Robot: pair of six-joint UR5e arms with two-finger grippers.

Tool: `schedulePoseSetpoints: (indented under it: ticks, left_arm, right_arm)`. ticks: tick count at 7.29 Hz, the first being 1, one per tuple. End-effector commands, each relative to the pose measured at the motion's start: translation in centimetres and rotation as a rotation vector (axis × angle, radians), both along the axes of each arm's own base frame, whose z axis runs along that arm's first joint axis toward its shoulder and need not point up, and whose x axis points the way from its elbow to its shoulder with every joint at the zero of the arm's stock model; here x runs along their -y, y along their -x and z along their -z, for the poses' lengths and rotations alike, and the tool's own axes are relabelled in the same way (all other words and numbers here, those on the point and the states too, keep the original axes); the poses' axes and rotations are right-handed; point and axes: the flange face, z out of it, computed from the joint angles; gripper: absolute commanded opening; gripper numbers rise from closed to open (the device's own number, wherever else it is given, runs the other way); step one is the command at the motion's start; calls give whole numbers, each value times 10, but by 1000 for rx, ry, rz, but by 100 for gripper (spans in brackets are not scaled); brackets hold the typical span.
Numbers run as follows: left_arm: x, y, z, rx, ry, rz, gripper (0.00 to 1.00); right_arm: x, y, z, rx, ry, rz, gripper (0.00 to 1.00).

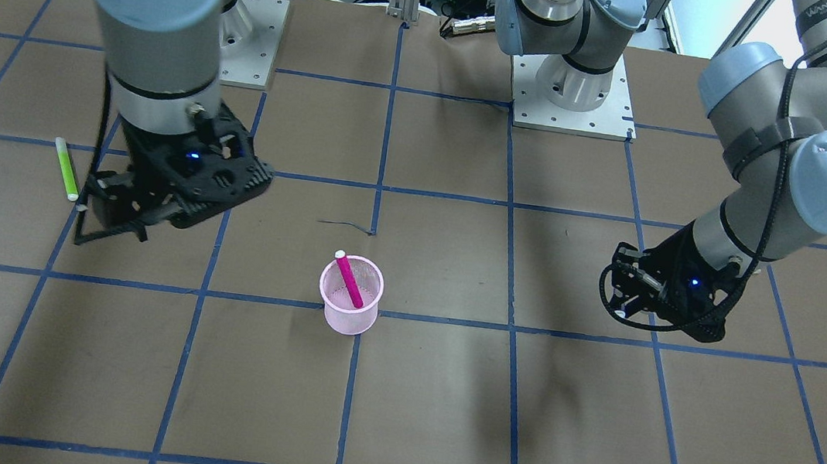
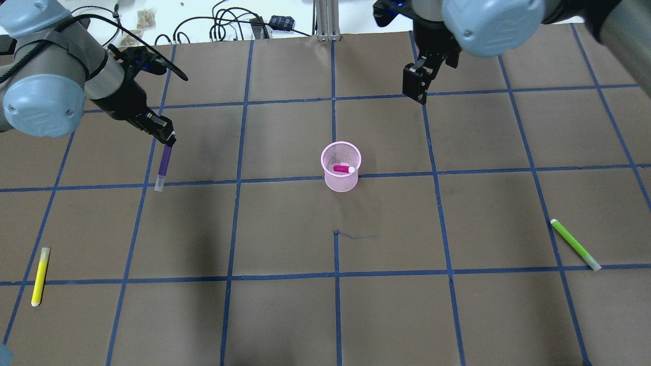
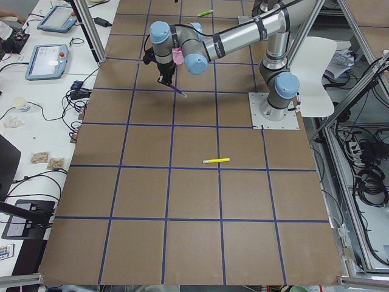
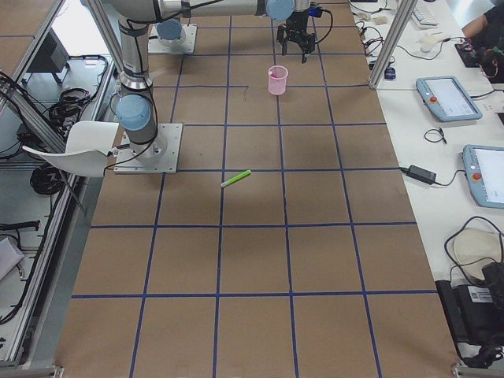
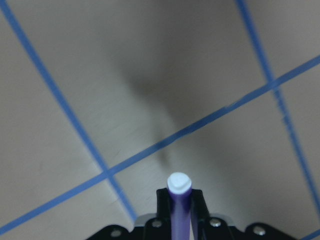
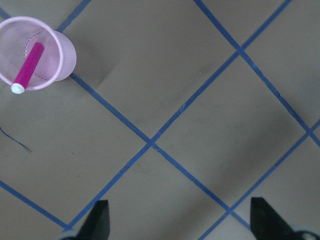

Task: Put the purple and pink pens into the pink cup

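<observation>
The pink mesh cup [image 2: 341, 165] stands upright near the table's middle and also shows in the front view [image 1: 350, 295] and the right wrist view [image 6: 35, 52]. A pink pen [image 2: 343, 169] leans inside it, white cap up [image 1: 349, 281]. My left gripper [image 2: 169, 139] is shut on the top end of a purple pen [image 2: 164, 165]. It holds the pen above the table, far to the cup's left. The pen's white tip shows in the left wrist view [image 5: 179, 186]. My right gripper [image 2: 416, 87] is open and empty, beyond the cup to its right.
A yellow pen [image 2: 39, 276] lies near the front left of the table. A green pen [image 2: 575, 244] lies at the front right and shows in the front view [image 1: 66, 167]. Blue tape lines grid the brown table.
</observation>
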Motion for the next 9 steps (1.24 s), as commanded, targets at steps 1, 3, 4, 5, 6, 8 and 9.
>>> schedulePoseSetpoints:
  ticks: [1,3,4,5,6,8,9]
  left_arm:
    - [5,118,-19,-40,211,-57,0]
    - [3,179,-23,-122,271,-251,0]
    - [-4,209,-23,-156,308,-278,0]
    - [-6,225,-14,-180,335,-288,0]
    - [-4,237,-12,-197,350,-284,0]
    - [-17,267,-14,-195,390,-291,0]
    - [-20,272,-9,-193,391,-284,0]
  right_arm:
    - [-42,46,-16,50,45,250,100]
    - [-57,39,-33,146,98,620,100]
    - [-57,38,-34,160,102,674,100]
    - [-57,39,-36,172,109,713,100]
    - [-60,33,-29,210,75,750,100]
    - [-59,34,-21,201,64,712,98]
    - [-59,33,-20,202,59,707,100]
